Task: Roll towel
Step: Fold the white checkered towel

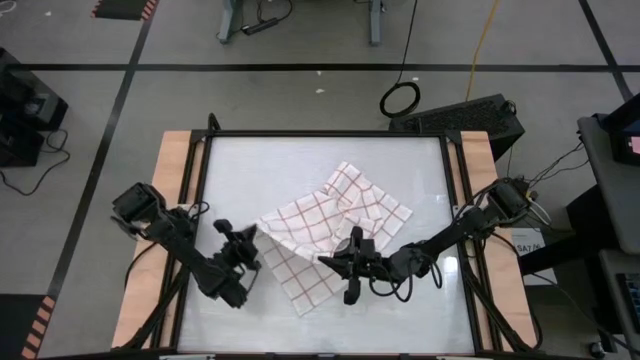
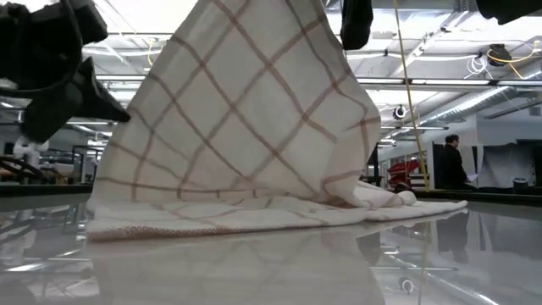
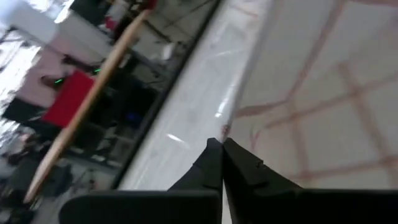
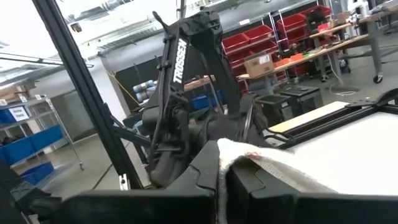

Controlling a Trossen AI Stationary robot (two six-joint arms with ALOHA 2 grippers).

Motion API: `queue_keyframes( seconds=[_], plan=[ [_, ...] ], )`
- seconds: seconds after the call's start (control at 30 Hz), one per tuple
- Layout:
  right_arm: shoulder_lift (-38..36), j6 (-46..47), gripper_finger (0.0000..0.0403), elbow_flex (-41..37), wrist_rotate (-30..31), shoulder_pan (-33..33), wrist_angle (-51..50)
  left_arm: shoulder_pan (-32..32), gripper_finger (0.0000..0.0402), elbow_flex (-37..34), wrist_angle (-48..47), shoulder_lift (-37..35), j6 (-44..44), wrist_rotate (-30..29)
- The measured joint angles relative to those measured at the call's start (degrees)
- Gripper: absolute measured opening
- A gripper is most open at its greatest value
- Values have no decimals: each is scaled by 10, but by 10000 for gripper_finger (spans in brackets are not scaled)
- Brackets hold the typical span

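High view first: the thin white cloth towel with its grid of red-brown lines [image 1: 330, 232] sits crumpled near the middle of the pale glossy counter [image 1: 230, 170], one corner spread toward the far right, another hanging down toward the near edge. The left end effector [image 1: 243, 240] is at the towel's left edge, its dark fingers pressed together on the cloth there. The right end effector [image 1: 352, 250] is over the towel's near-middle part, and it too is clamped on fabric.

Down at the low view, and what a sight: the towel [image 2: 246, 127] rises like a tent, lifted high off the counter [image 2: 271, 263], with its lower hem lying in a flat folded band along the surface. A dark end effector [image 2: 356, 21] pinches the cloth at the top, and the other dark arm [image 2: 51, 68] looms beside the towel's other edge. Far back in the room, a person in dark clothes [image 2: 450, 161] stands by the shelving.

Left wrist view: the two dark fingers [image 3: 239, 168] are squeezed tight together, with the checked cloth [image 3: 323, 93] stretched right beside them; the pinch point itself is hard to make out here.

Right wrist view: the fingers [image 4: 249, 180] close on a bunched white fold of towel [image 4: 273, 168], with the other arm's dark body [image 4: 186, 106] just beyond it.
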Motion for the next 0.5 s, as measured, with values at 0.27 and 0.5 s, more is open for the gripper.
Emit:
queue_keyframes(
  seconds=[0.27, 0.5],
  plan=[
    [0, 21, 2, 0, -12, 0, -15, 33, 3, -6, -130, -78, -99, -11],
    [19, 66, 2, 0, -16, -3, -35, 50, 1, -8, -88, -90, -102, 14]
  ],
)
